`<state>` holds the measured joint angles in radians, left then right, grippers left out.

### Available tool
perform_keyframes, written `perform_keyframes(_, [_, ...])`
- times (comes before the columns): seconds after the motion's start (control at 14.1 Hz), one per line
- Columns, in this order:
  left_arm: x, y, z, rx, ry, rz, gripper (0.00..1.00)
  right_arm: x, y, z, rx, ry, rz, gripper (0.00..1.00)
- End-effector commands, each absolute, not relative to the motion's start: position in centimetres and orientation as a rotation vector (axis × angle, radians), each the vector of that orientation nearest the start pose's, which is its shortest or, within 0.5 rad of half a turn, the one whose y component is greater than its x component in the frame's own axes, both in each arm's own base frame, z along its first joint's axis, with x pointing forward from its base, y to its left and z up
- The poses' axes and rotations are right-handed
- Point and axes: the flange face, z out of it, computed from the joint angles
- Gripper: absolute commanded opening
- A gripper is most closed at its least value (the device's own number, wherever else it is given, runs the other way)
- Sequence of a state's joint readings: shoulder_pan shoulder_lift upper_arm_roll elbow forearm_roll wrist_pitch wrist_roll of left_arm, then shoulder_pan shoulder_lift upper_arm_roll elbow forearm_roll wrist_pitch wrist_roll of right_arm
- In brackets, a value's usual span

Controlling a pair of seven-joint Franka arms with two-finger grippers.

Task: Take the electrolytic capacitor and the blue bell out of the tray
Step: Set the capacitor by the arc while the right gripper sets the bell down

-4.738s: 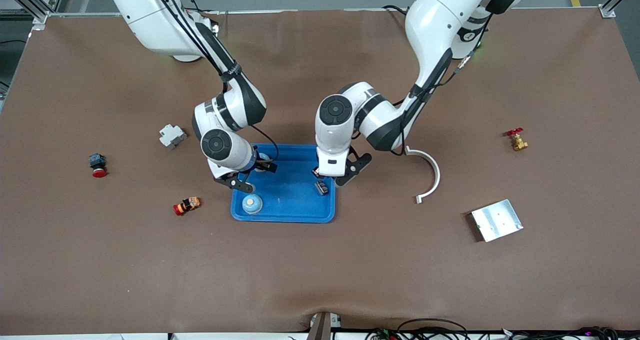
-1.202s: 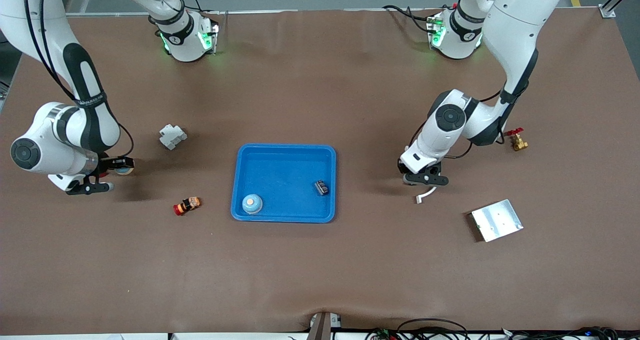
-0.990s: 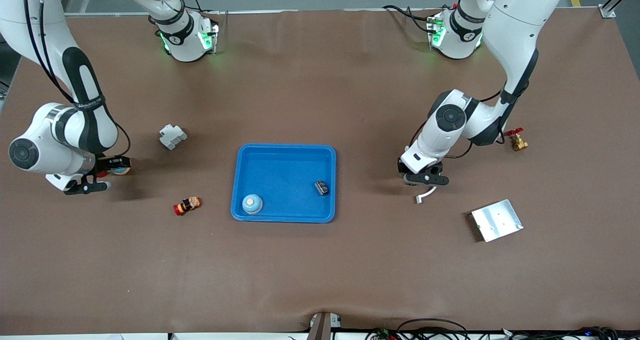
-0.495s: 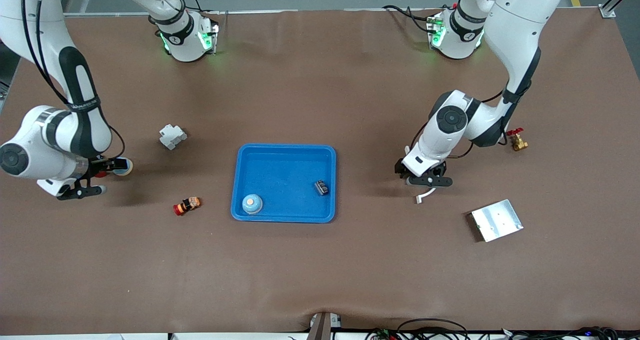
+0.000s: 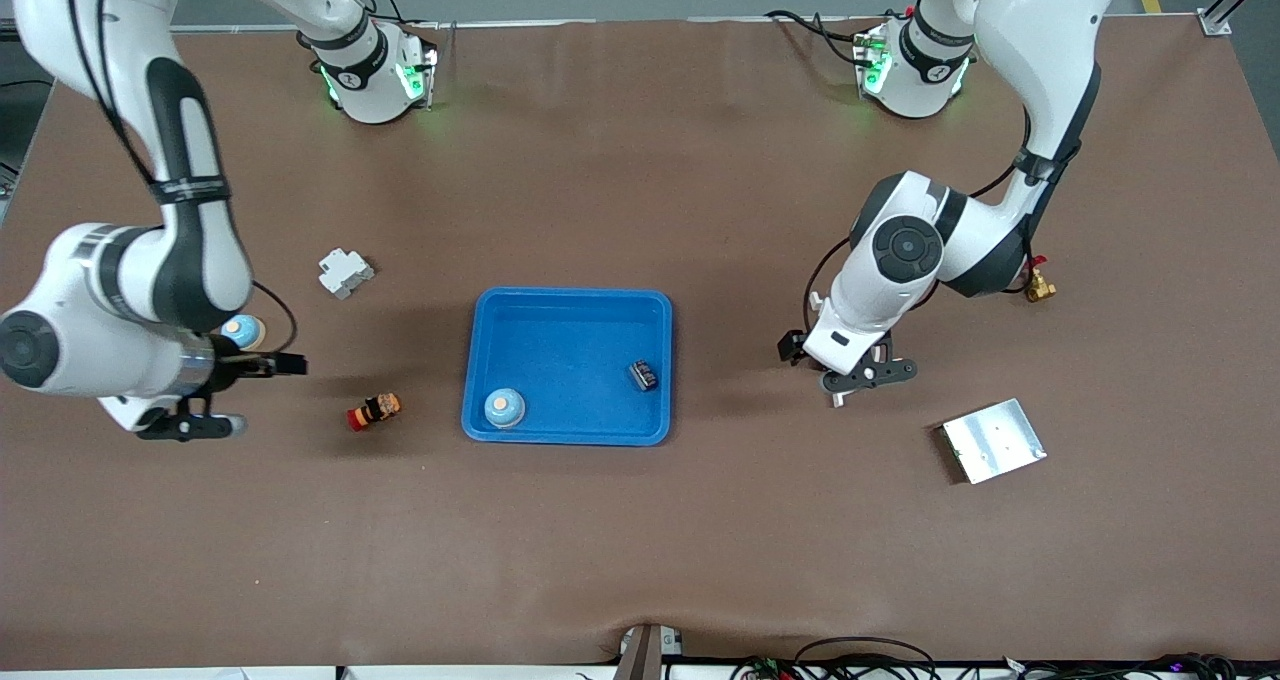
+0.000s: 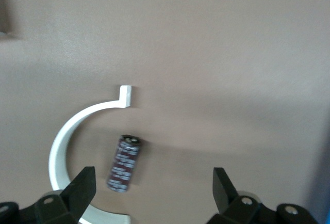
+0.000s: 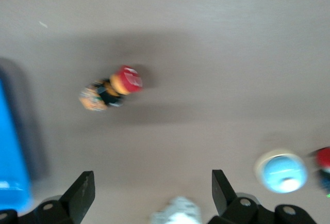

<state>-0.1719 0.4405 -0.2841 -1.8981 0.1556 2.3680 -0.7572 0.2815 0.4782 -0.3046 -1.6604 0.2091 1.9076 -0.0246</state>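
Note:
A light-blue bell (image 5: 242,332) stands on the table toward the right arm's end; it also shows in the right wrist view (image 7: 282,172). My right gripper (image 5: 232,396) is open and empty above the table beside it (image 7: 153,195). A dark capacitor (image 6: 124,163) lies on the table inside a white arc (image 6: 64,141). My left gripper (image 5: 838,362) is open and empty over it (image 6: 153,193), hiding it in the front view. A blue tray (image 5: 570,310) at the table's middle holds a second bell (image 5: 505,407) and a second capacitor (image 5: 643,374).
A red-and-orange part (image 5: 374,410) lies between the right gripper and the tray. A white block (image 5: 344,272) lies farther from the front camera. A metal plate (image 5: 994,440) and a brass valve (image 5: 1038,285) lie toward the left arm's end.
The right gripper has drawn away from the bell, which stays on the table. The left gripper has lifted a little over the arc. The tray's contents have not moved.

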Motion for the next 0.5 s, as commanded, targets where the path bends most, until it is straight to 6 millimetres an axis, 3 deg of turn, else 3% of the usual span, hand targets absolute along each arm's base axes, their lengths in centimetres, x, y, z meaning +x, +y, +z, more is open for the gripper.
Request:
perform_keyframes(0.0, [59.0,-30.2,29.4,-3.131,-0.54,0.008,1.0,64.9,10.3,32.4,-3.071,0.374,0.309,1.0])
perform_keyframes(0.07, [59.7,-31.8,29.8,-3.114,-0.596,0.033,1.0,64.9,13.7,32.2,-3.064,0.424,0.291,1.0])
perform_keyframes(0.28, [60.9,-36.3,30.2,-3.084,-0.754,0.062,1.0,64.9,21.4,28.8,-2.905,0.628,0.255,1.0])
perform_keyframes(0.35, [60.1,-38.2,29.6,-3.077,-0.783,0.073,1.0,64.8,23.5,27.8,-2.892,0.682,0.234,1.0])
perform_keyframes(0.42, [60.3,-39.2,29.5,-3.074,-0.83,0.065,1.0,65.2,24.2,27.2,-2.887,0.722,0.219,1.0])
